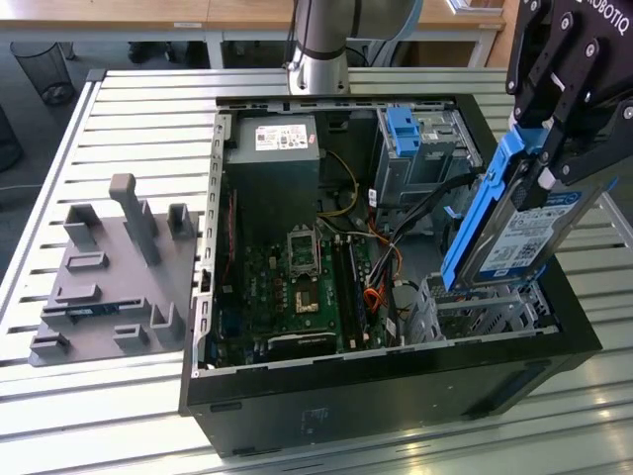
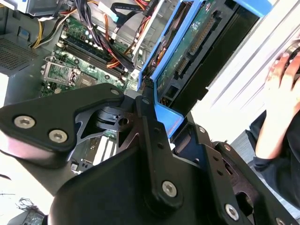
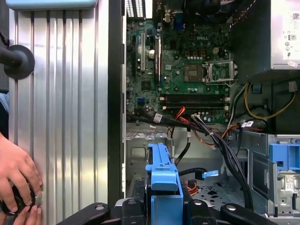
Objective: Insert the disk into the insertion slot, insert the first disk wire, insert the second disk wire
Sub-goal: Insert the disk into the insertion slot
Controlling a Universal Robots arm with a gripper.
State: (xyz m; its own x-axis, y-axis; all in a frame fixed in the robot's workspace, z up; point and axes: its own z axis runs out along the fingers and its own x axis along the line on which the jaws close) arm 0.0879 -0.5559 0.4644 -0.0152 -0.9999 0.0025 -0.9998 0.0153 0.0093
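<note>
The black gripper (image 1: 539, 158) is clamped shut on the flat silver disk (image 1: 524, 237) in its bright blue plastic caddy. It holds the disk tilted, lower end at the mouth of the low grey perforated metal insertion slot (image 1: 473, 315). The disk is not seated, and neither wire step looks begun.
</note>
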